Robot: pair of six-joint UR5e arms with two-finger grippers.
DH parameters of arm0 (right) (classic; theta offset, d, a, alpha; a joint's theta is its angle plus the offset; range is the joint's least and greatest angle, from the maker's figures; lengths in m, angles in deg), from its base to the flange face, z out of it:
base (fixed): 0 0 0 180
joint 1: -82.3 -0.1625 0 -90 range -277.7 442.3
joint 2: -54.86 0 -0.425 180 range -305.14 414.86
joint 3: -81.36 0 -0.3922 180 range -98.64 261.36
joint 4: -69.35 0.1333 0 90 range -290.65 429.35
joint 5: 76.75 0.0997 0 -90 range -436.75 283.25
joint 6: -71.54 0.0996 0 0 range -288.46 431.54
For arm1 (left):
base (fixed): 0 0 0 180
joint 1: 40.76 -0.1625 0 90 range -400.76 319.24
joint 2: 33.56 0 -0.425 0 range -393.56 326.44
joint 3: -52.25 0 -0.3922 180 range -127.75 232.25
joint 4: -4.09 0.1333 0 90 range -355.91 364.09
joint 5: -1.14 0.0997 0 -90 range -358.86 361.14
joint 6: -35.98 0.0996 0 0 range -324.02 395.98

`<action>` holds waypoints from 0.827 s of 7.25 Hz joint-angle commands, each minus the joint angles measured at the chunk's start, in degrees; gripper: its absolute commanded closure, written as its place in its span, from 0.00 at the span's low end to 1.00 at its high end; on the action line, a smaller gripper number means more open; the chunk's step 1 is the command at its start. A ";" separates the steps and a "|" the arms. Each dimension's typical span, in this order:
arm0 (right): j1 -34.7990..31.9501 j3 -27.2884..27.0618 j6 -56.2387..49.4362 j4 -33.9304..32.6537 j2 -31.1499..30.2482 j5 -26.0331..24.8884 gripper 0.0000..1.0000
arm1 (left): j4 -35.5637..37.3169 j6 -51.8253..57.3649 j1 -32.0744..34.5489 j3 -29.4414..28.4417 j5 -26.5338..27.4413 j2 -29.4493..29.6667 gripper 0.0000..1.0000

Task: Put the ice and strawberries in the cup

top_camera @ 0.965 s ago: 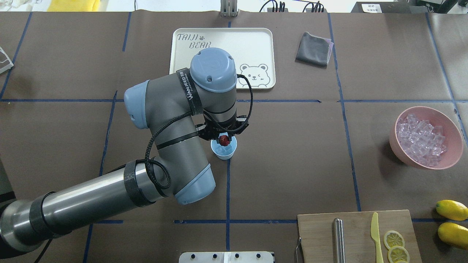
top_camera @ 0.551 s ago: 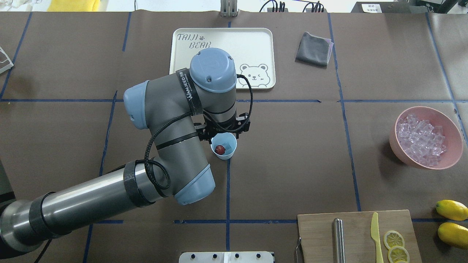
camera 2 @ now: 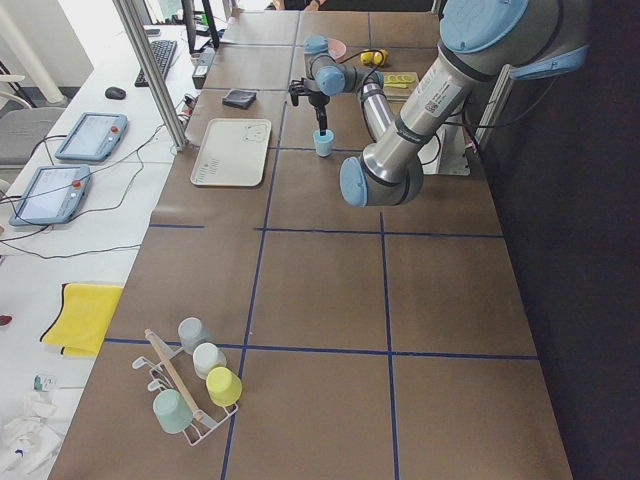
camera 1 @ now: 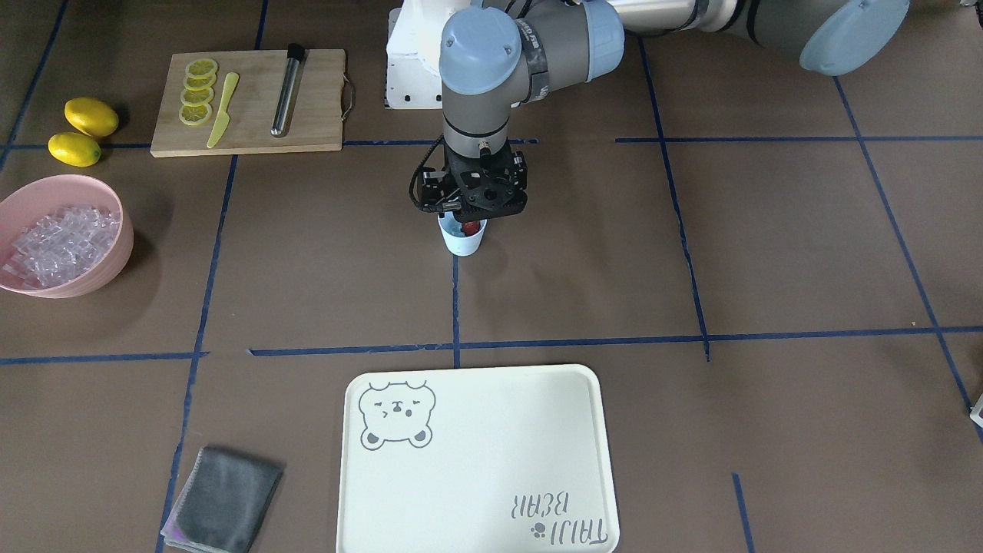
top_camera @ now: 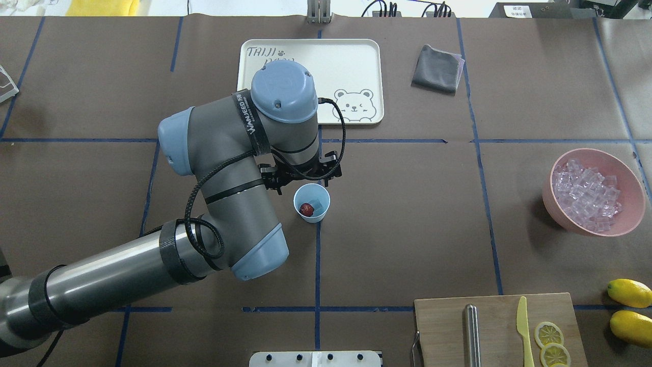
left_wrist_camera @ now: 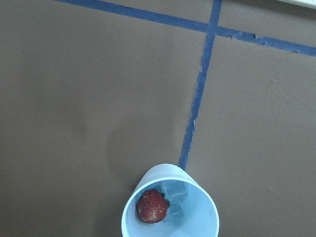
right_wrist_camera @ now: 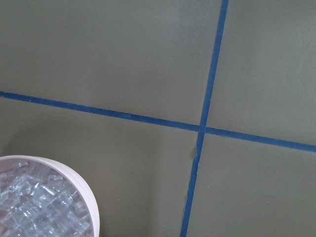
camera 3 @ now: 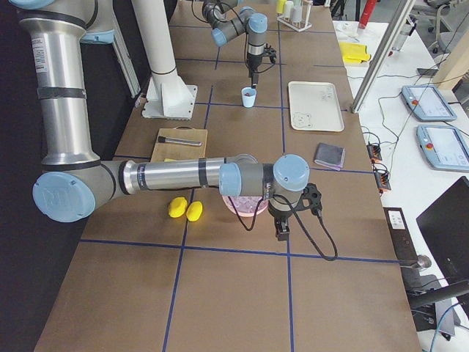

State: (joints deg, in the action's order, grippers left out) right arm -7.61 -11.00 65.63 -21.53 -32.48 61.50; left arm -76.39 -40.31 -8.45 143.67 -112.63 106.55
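My left gripper [camera 1: 470, 217] has let go and drawn back toward 11 o'clock of the cup [top_camera: 315, 219]. It is empty and wide open. The strawberry [top_camera: 306, 208] now lies inside beside ice [left_wrist_camera: 176, 197] — both ingredients in.

The left arm [top_camera: 102, 278] is angling forward from the shoulder, elbow bent, with its wrist [top_camera: 282, 99] pointing straight down. The left gripper [camera 1: 468, 211] is hanging vertically below it, its fingers spread wide. The right arm [camera 3: 176, 174] is lying stretched out level, with the right gripper [camera 3: 282, 231] pointing down, its jaws unreadable.
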 commanded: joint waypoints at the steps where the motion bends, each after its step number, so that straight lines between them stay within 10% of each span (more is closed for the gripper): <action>1: 0.00 3.23 3.10 9.46 -2.56 -0.35 0.00 | 1.28 4.90 2.84 4.09 -0.49 -4.63 0.00; 6: 0.00 3.16 7.23 9.93 -2.75 -0.26 0.00 | 13.33 26.05 14.50 16.23 -5.02 -14.64 0.00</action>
State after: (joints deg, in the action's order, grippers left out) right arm -7.62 -7.85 72.61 -11.66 -35.19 61.23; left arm -63.94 -20.37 2.18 156.87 -114.52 96.26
